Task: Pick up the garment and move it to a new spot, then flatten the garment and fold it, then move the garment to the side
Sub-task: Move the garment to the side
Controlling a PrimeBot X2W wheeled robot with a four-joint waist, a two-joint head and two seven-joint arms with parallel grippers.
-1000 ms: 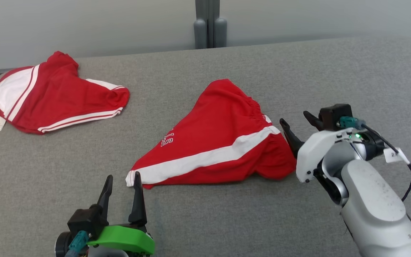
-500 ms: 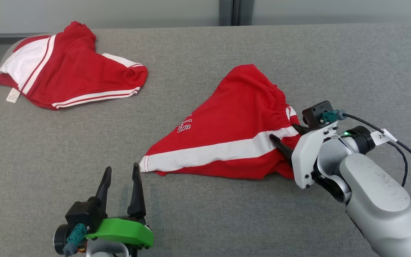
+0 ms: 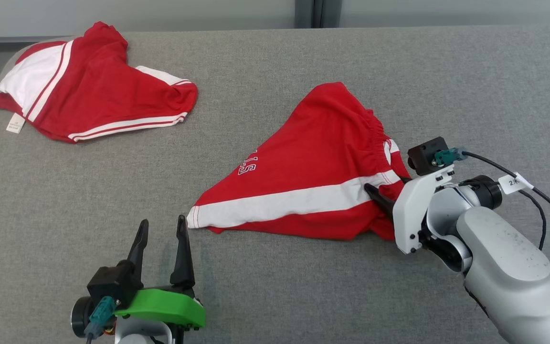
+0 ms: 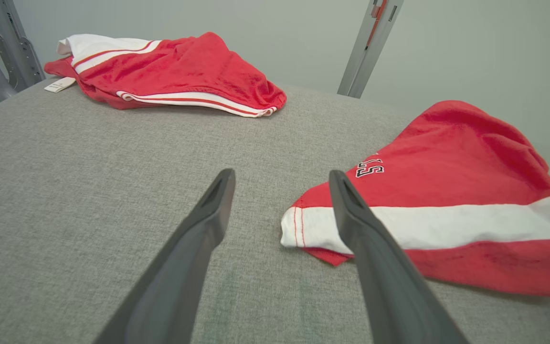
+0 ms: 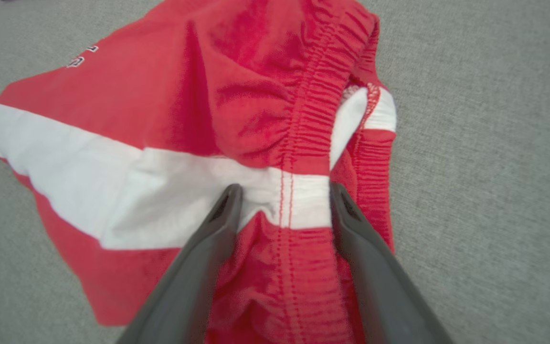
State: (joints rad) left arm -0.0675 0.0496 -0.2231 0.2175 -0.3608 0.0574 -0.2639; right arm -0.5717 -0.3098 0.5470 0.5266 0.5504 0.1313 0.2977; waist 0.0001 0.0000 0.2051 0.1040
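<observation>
Nearest you, your left gripper [image 3: 162, 220] is hovering wide open and empty over the grey table [image 3: 275, 286], just beside the garment's [image 3: 303, 167] corner. The garment is lying crumpled mid-table, not yet lifted. Your right gripper [image 5: 284, 191] is straddling its gathered band, fingers spread, clamping nothing yet. Moving, flattening and folding are all waiting. Another red cloth [image 3: 98, 100] is lying far left.

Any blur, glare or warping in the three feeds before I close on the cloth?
Head view: sharp, evenly lit, no glare, soft shadow under the garment. Left wrist view: wide-angle, the post leans, left gripper soft close up. Right wrist view: mildly blurred throughout, right gripper included.
</observation>
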